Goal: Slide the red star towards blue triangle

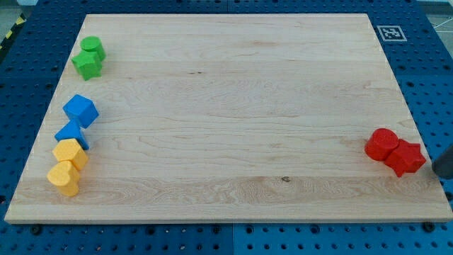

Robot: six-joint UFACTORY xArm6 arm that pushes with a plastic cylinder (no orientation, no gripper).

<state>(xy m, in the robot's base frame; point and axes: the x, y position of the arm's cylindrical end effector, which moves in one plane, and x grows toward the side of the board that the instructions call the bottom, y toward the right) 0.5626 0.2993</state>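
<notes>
The red star [406,158] lies near the board's right edge, touching a second, rounder red block [383,144] on its upper left. The blue triangle [72,134] lies far across the board at the view's left edge, between a blue cube [81,110] above it and a yellow block [71,153] below it. My tip [439,173] shows as a dark rod end at the view's right edge, just right of the red star and off the board's edge. A small gap seems to separate the tip from the star.
Two green blocks [89,58] sit together at the upper left. A second yellow block [64,178], heart-like, lies at the lower left below the first. A fiducial marker [391,32] sits at the board's top right corner. The blue perforated table [432,71] surrounds the board.
</notes>
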